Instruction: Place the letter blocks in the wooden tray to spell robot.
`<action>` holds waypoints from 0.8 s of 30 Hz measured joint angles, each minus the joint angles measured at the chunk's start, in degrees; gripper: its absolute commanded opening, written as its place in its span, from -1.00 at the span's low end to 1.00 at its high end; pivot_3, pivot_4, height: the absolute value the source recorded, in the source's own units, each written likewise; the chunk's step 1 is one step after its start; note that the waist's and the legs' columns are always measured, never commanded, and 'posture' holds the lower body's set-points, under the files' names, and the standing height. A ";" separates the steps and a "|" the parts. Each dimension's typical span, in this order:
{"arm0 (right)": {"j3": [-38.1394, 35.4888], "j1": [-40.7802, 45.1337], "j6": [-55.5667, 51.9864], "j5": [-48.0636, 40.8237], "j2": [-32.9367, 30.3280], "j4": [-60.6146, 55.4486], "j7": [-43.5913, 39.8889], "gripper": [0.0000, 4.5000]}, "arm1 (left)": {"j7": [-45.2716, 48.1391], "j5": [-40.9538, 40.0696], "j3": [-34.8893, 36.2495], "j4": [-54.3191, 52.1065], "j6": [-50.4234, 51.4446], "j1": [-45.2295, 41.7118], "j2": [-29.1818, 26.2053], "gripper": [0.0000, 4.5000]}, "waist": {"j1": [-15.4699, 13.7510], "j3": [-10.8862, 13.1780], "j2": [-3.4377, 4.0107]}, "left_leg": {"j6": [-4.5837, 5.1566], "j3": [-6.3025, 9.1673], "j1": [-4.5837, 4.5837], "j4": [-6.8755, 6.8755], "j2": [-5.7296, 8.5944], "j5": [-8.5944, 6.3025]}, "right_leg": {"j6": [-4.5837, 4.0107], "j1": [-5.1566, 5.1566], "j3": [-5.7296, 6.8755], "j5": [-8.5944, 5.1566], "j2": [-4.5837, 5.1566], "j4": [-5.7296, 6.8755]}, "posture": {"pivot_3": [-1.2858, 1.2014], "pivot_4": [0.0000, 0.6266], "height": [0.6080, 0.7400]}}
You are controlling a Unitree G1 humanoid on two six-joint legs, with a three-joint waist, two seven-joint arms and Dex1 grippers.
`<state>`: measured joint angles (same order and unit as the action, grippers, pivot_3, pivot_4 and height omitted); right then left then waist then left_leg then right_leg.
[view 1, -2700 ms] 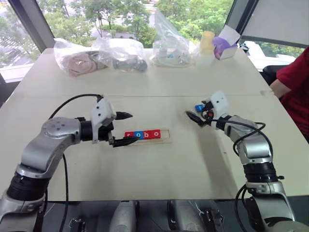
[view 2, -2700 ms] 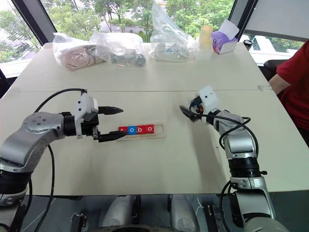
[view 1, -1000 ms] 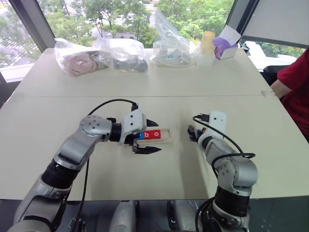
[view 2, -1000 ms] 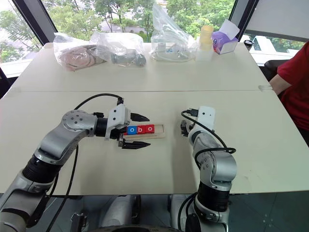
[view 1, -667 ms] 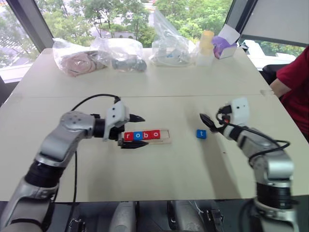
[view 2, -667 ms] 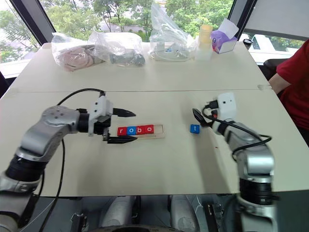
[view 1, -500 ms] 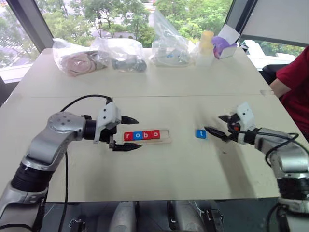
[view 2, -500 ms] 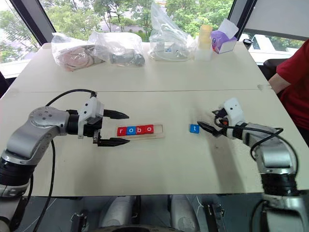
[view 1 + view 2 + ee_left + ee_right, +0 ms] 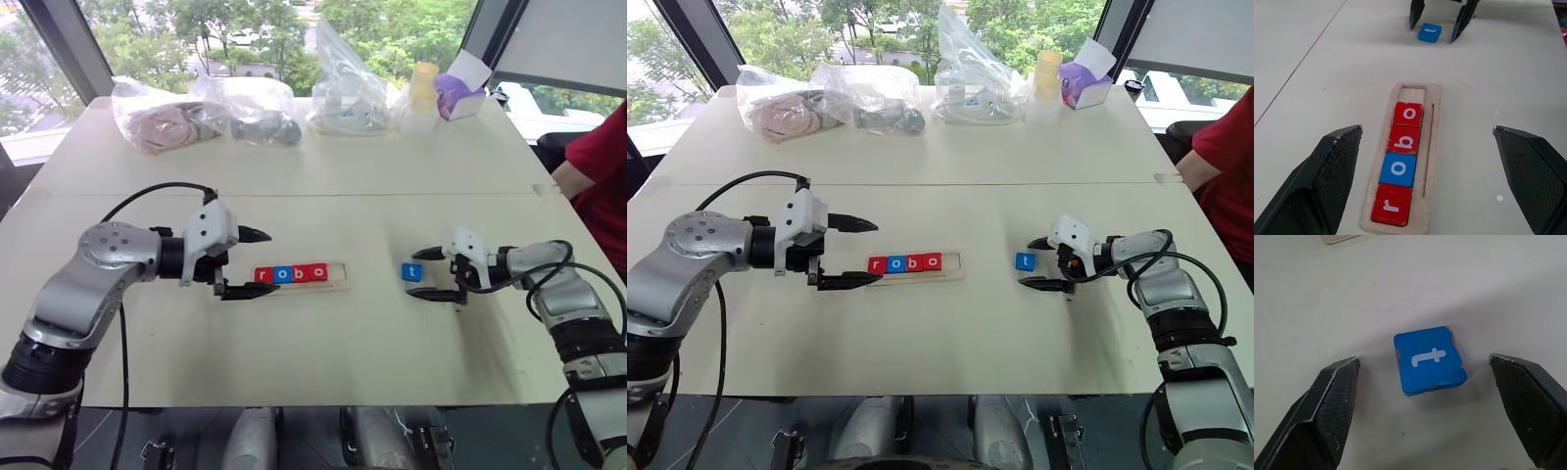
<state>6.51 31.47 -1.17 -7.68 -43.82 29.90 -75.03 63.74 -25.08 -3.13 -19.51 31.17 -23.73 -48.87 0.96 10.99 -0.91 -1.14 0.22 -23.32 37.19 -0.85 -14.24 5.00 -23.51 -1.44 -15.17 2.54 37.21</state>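
tray (image 9: 338, 285): pale wood, dead centre of the head views, lying flat on the table (image 9: 323, 352), long side running left-right
blocks in tray: red r (image 9: 264, 275), blue o (image 9: 282, 274), red b (image 9: 299, 273), red o (image 9: 316, 272), packed side by side from the tray's left end; the slot at the right end is bare wood
t block (image 9: 411, 271): blue, flat on the table, right of centre, well apart from the tray
right gripper (image 9: 431, 273): right-centre of the head view, fingers spread wide with the t block sitting between the tips, not touching it as far as I can see; in the right wrist view there's bare table on both sides of the block
left gripper (image 9: 253, 262): left of centre, just off the tray's left end, fingers wide apart, holding nothing; its wrist view looks straight down the row of letters
back of table: clear bags (image 9: 240, 106) and a yellow cup (image 9: 422, 86) along the top edge
right edge: a person's red sleeve (image 9: 600, 166)
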 measured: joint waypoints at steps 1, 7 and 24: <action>0.01 0.26 0.53 0.13 0.18 0.76 -0.09 0.70 | -0.28 0.00 0.12 -0.22 0.25 0.34 -0.13 1.00 | 0.03 0.00 0.00 | 0.00 -0.01 0.02 0.00 -0.01 0.00 | 0.00 0.00 0.00 0.00 0.00 0.01 | 0.03 -0.52 1.00; -0.04 0.98 2.62 0.17 0.48 3.36 -0.90 -0.48 | -2.91 -0.21 1.50 -0.68 1.18 1.14 -0.14 1.00 | 0.01 0.00 0.00 | -0.01 0.00 0.07 0.03 -0.02 0.01 | -0.01 0.08 0.00 0.00 0.00 0.02 | 0.03 -0.52 1.00; 7.19 8.94 -11.57 -0.67 12.00 -9.44 -0.79 -0.48 | -2.59 0.81 2.67 3.55 -0.20 4.88 -1.85 1.00 | 0.00 0.02 0.03 | -0.03 0.08 0.05 0.01 -0.03 0.01 | -0.03 -0.03 0.01 0.02 0.03 0.20 | 0.03 -0.52 1.00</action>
<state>13.69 40.42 -12.74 -8.35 -31.83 20.47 -75.82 61.14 -24.27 -0.46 -15.96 30.98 -18.86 -50.72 0.95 11.01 -0.88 -1.17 0.30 -23.27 37.20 -0.88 -14.23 4.97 -23.54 -1.43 -15.16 2.57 37.40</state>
